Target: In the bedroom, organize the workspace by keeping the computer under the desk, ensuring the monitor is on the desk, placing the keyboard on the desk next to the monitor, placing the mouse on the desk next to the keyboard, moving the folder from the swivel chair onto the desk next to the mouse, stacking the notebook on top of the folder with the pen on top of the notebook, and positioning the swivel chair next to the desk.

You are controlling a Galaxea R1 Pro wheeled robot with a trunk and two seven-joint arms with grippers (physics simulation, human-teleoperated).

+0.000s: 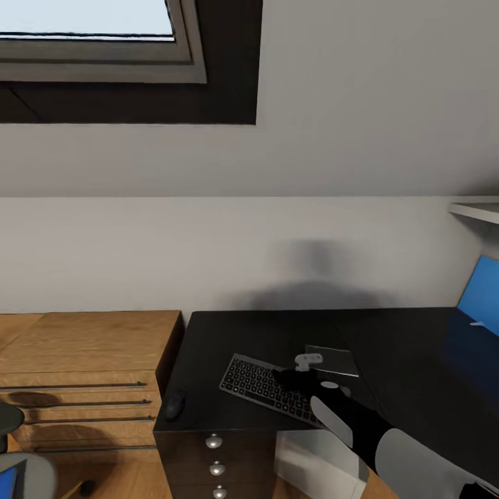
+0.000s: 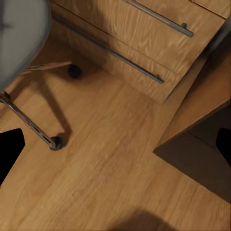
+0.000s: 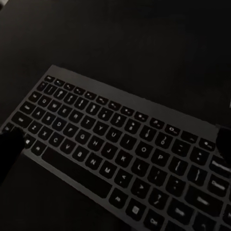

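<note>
The keyboard (image 1: 267, 384) (image 3: 120, 149) lies slantwise on the black desk (image 1: 402, 346), near its front edge. My right gripper (image 1: 294, 380) (image 3: 115, 147) hovers open just above the keys, with one dark fingertip off each side. The dark mouse (image 1: 174, 405) sits at the desk's front left corner. At the lower left, the swivel chair (image 1: 24, 475) (image 2: 19, 38) has a blue folder (image 1: 7, 482) on its seat. My left gripper (image 2: 115, 149) hangs open over the wooden floor beside the chair's caster (image 2: 57, 142). A light-grey box, probably the computer (image 1: 301, 454), shows under the desk.
A light wooden dresser (image 1: 83, 374) (image 2: 144, 43) with bar handles stands against the desk's left side. A thin grey sheet (image 1: 336, 360) lies behind the keyboard. A blue slanted panel (image 1: 479, 296) stands at the desk's far right, below a shelf (image 1: 478, 209).
</note>
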